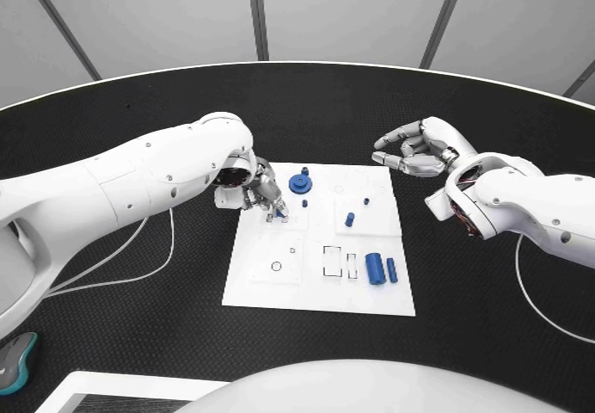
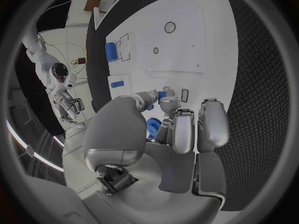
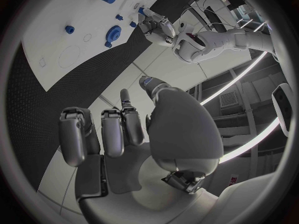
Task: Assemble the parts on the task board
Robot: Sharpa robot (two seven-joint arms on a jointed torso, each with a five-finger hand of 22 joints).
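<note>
I see the flat white rectangular task board [image 1: 320, 275] lying in the middle of the black textured counter [image 1: 137, 112]. My left robot hand [image 1: 263, 196] sits over the board's edge at about ten o'clock from its centre, fingers pointing down and drawn together around a small blue peg [image 1: 281, 206] standing just under the fingertips. In the left wrist view the fingers [image 2: 184, 129] curl in close to that small blue piece [image 2: 161, 95], and it looks pinched between thumb and finger, though I cannot see the contact cleanly.

Just beside that hand, toward twelve o'clock on the board, stands a round blue disc-shaped part with a knob [image 1: 300, 182]. A short blue upright pin [image 1: 305, 203] stands just below it. Near the board's centre, toward two o'clock, a small blue block [image 1: 350, 219] stands, with a tiny blue stud [image 1: 366, 202] beyond it. At about four o'clock two blue cylinders lie side by side: a thick one [image 1: 375, 268] and a thinner one [image 1: 392, 270], apart from each other.

My right robot hand [image 1: 420, 148] hovers off the board over the counter at roughly one o'clock, well apart from the parts. Its fingers are curled in loosely, and the right wrist view shows the fingers [image 3: 112, 132] bent toward the palm with nothing in them.
</note>
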